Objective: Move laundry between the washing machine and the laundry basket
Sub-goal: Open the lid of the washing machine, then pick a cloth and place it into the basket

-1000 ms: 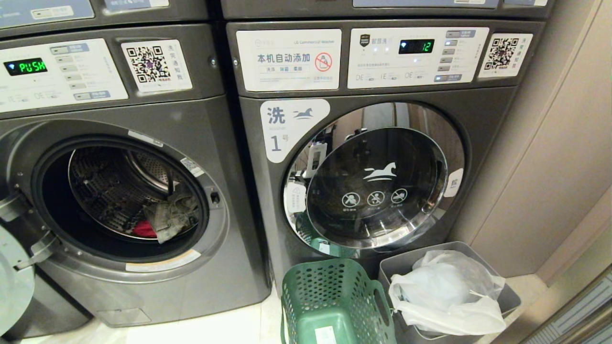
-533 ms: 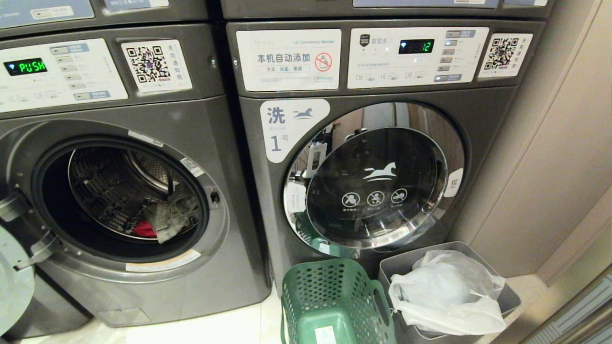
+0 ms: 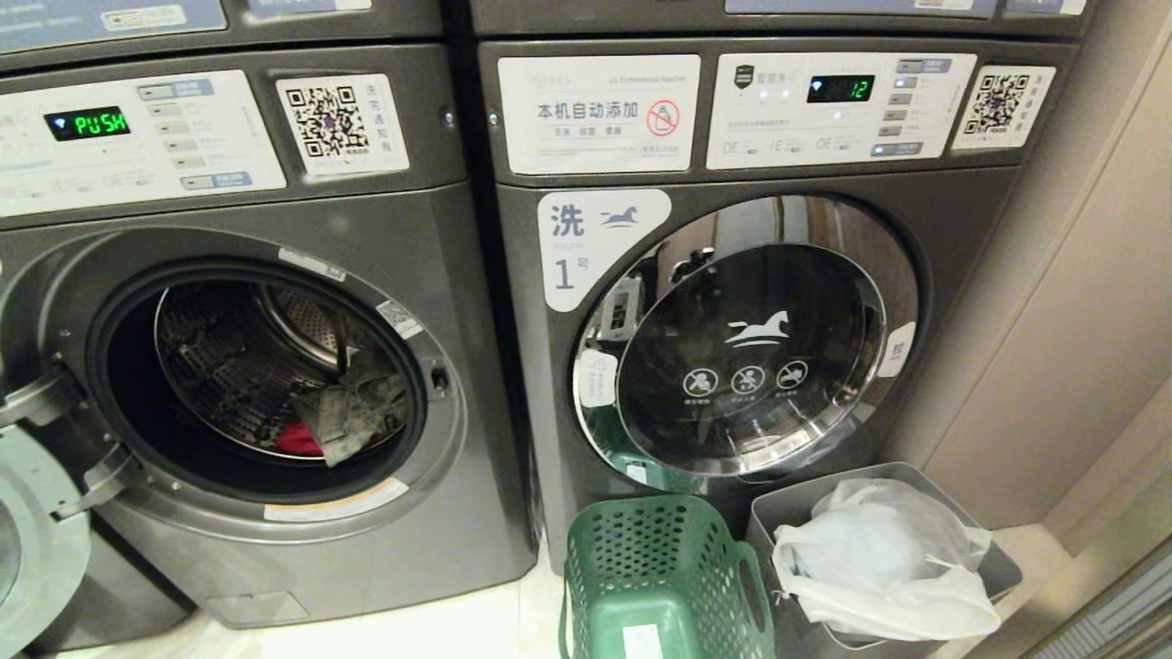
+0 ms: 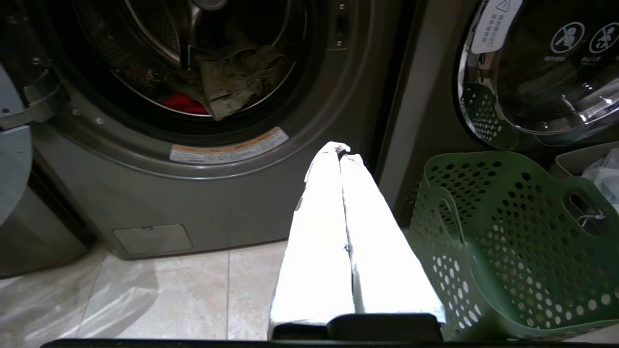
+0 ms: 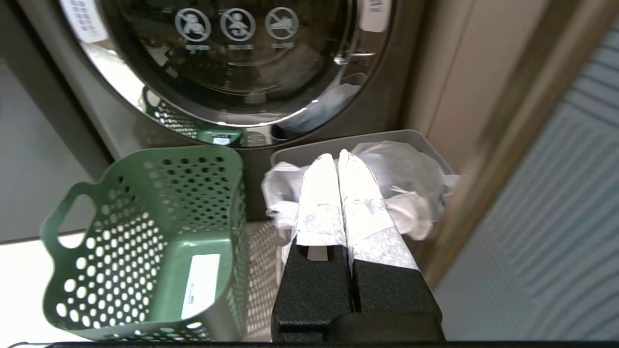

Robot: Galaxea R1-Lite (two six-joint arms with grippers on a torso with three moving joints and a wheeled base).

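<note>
Whole view shifted; red laundry (image 3: pixel 299 439) crumpled.

Neither arm shows in the head view. The left claw (image 4: pixel 340 151), seen from its own wrist camera, has its two long white-wrapped fingers (image 4: pixel 319 232) pressed flat together and holds nothing. The right claw (image 5: pixel 337 157) is likewise closed and empty, its white-taped fingers (image 5: pixel 360 193) meeting along their length above black textured bases.
</note>
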